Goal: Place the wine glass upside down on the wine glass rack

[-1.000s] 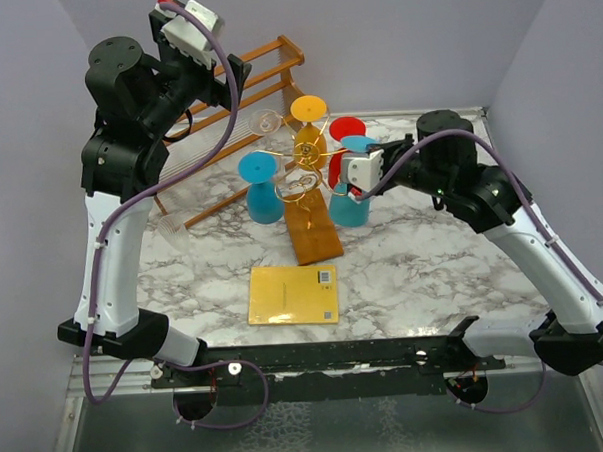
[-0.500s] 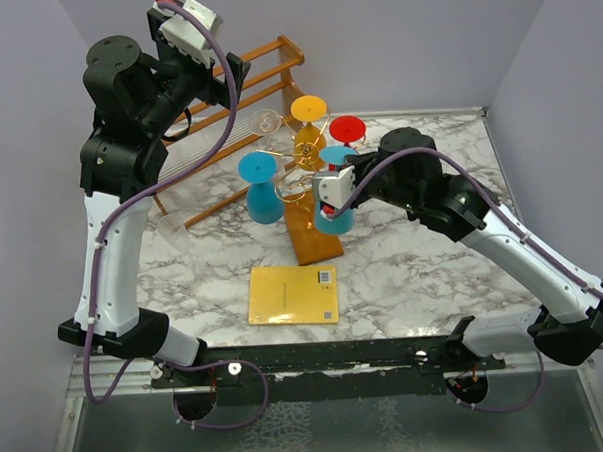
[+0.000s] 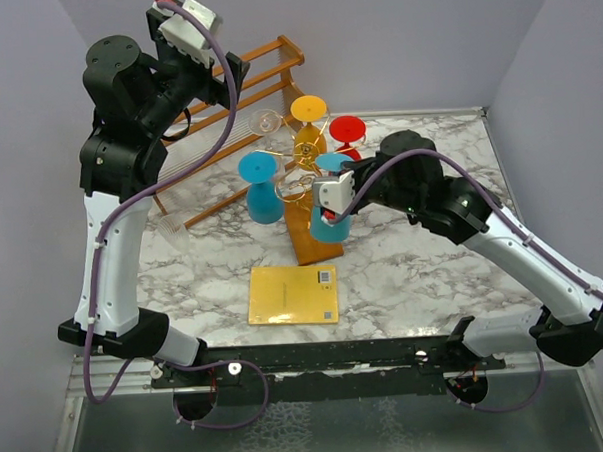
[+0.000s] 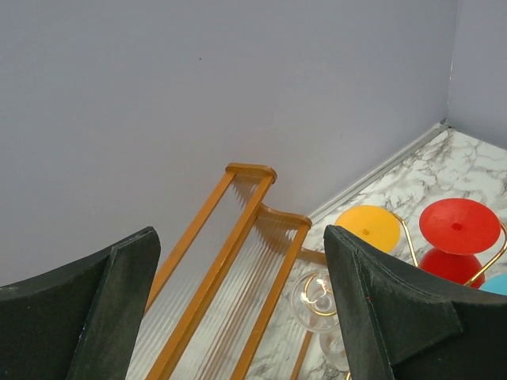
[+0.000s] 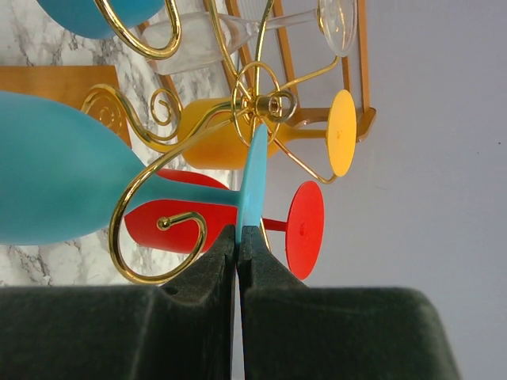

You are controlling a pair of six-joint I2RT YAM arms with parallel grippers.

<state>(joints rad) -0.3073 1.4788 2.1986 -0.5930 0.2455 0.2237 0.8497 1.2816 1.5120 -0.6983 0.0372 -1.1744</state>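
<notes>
One gold wire rack (image 3: pixel 310 244), five glasses (image 3: pixel 263 200). My right gripper (image 5: pixel 239 237) clamps a teal plastic wine glass (image 5: pixel 55 178) by its foot, bowl down, stem upright. My left gripper (image 4: pixel 242 317) gapes.

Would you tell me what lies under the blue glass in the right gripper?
From above, the rack's wooden base shows beneath the blue glass, with marble table beside it. The bowl hides its own rim, so contact cannot be seen.

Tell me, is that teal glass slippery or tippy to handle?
Probably slippery: the right gripper pinches only the thin foot edge of the teal wine glass, which looks smooth. Likely tippy: wide bowl, narrow stem.
</notes>
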